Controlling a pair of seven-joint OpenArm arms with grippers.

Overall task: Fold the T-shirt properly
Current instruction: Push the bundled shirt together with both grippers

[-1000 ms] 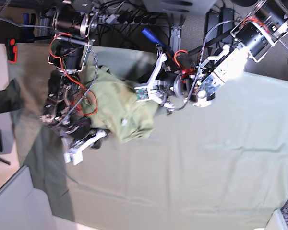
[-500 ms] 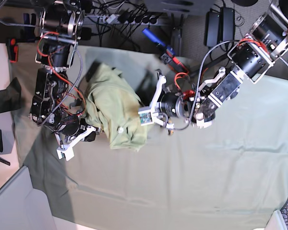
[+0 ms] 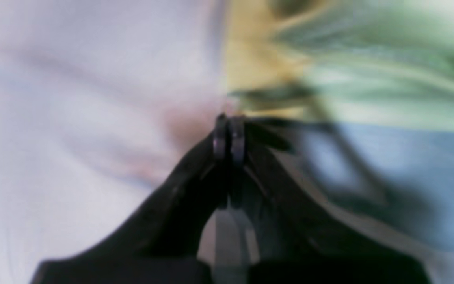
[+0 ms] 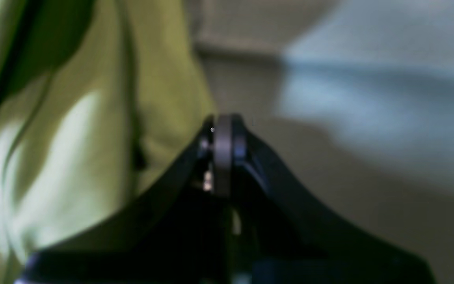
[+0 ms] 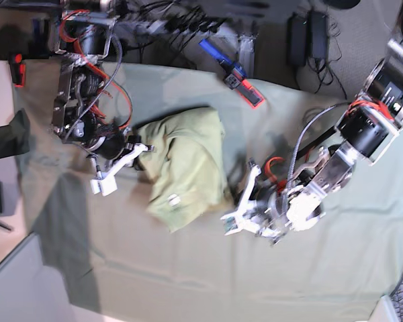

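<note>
From the base view, the T-shirt lay bunched on the table cloth, its white tag showing. Only the wrist views showed the left gripper and the right gripper pinched closed, the right one on the shirt's edge.

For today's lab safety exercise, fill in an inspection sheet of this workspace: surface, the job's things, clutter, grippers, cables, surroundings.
Surface: grey-green table cloth, creased, covering the table.
Job's things: T-shirt lies bunched in a loose heap, not flat; small white tag near its lower edge.
Clutter: nothing seen on the cloth beside the shirt.
Grippers: left gripper shut, beside the shirt; right gripper shut, holding the shirt's edge.
Cables: red and black wires run along the arms.
Surroundings: blue and red tool at the far table edge; power bricks on the floor.
</note>
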